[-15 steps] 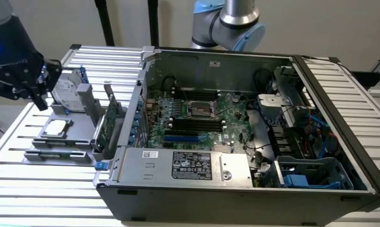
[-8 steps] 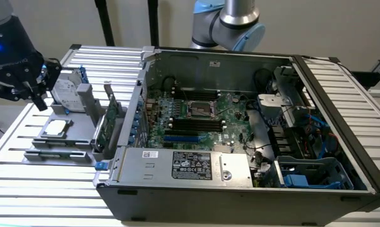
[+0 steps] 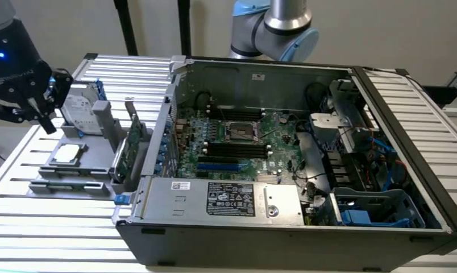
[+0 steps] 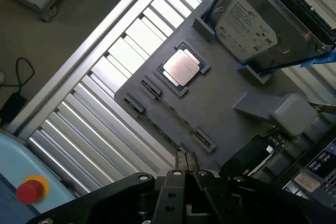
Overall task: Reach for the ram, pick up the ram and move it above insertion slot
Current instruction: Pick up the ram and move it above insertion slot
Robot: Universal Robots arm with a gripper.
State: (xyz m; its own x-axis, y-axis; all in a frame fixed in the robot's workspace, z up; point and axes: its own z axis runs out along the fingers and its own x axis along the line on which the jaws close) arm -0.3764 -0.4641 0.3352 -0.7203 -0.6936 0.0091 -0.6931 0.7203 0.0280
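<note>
Slatted table [image 3: 31, 216]; end effector [image 4: 185, 162] closed, empty, above grey fixture [image 4: 220, 103]; hazard: closed tips could strike fixture clips, missing ram

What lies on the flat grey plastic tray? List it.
A square silver processor chip and a silver hard drive in blue rails; the black gripper hides part of the tray.

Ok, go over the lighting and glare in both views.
Exterior view: glare whitens the slatted table at the exterior view's left, while the open computer case is shaded inside. Wrist view: the processor lid shines; the gripper is a dark silhouette.
</note>
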